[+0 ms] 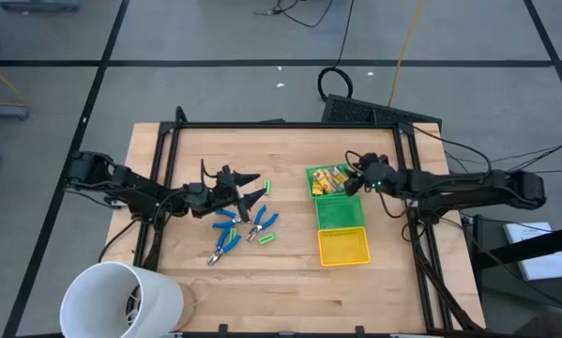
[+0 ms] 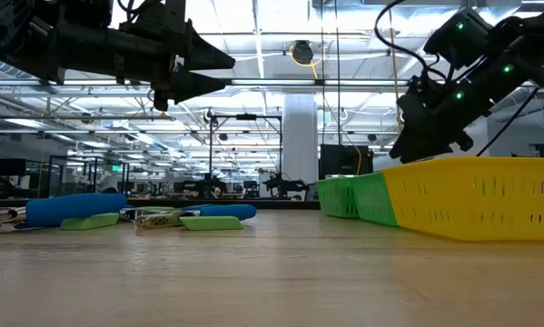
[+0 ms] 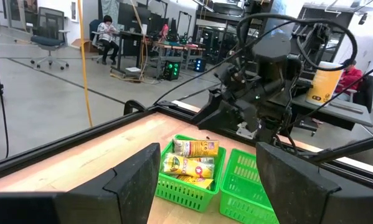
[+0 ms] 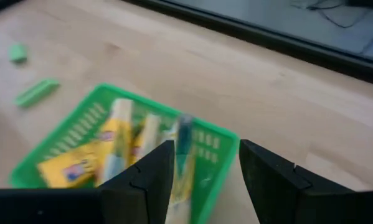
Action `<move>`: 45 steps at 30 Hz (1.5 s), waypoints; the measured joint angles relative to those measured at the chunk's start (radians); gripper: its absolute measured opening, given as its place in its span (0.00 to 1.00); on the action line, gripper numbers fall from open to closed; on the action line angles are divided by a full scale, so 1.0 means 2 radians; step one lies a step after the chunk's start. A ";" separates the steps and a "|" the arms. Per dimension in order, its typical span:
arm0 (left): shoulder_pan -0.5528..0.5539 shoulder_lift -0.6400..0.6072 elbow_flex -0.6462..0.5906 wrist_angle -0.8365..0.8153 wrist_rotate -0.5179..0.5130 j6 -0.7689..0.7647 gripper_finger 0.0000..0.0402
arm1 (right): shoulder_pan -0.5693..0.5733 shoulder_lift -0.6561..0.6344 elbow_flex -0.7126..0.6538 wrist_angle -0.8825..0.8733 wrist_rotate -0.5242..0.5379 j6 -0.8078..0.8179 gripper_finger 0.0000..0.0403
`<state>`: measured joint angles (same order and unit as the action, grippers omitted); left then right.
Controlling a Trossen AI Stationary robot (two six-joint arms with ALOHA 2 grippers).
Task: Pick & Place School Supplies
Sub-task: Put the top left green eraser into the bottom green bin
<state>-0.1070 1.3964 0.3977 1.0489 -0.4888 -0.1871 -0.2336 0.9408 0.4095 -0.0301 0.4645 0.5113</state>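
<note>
Hovering apart and empty, left pincer (image 1: 252, 190) over blue-handled tools (image 1: 232, 225) and green pieces (image 1: 266, 238) on desk (image 1: 281, 258); right pincer (image 1: 354, 183) gripping a wrapped item at far green bin (image 1: 311, 173). Showing low, tools lying flat. Showing from left wrist, yellow-tan wrapped blocks (image 3: 189, 163) sitting in that bin. Showing from right wrist, fingers apart, wrapped item held. Judging: carrying stage; next, lowering the item into yellow bin.

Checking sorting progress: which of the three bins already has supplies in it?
The green bin farthest from the white cup holds yellow-tan wrapped blocks. The middle green bin and yellow bin look empty.
</note>
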 joint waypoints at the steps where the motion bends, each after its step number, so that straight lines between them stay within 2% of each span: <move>1: 0.000 0.000 0.000 0.000 0.000 0.000 0.67 | 0.000 -0.005 0.000 0.000 -0.006 0.000 0.42; 6: 0.000 0.000 0.000 0.000 0.000 0.000 0.67 | 0.000 -0.018 0.000 0.001 -0.027 0.000 0.42; 11: 0.000 0.000 0.000 0.000 0.000 0.000 0.67 | 0.000 -0.030 0.000 0.010 -0.078 0.000 0.42; 16: 0.000 0.000 0.000 0.000 0.000 -0.025 0.67 | 0.005 -0.045 0.000 0.051 -0.138 -0.010 0.42; 20: 0.000 0.000 0.000 0.000 0.000 -0.028 0.67 | 0.029 -0.047 0.000 0.093 -0.157 -0.029 0.42; 32: 0.000 0.000 0.000 0.000 0.000 -0.027 0.67 | 0.151 -0.040 0.000 0.281 -0.182 -0.058 0.42; 42: 0.000 0.000 0.000 0.000 0.000 -0.027 0.67 | 0.266 -0.034 0.000 0.297 -0.178 -0.084 0.42; 45: 0.000 0.000 0.000 0.000 0.000 -0.027 0.67 | 0.313 -0.031 0.000 0.299 -0.148 -0.089 0.42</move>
<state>-0.1074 1.3964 0.3977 1.0492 -0.4889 -0.2401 0.3920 0.8786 0.4095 0.5688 0.1676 0.3328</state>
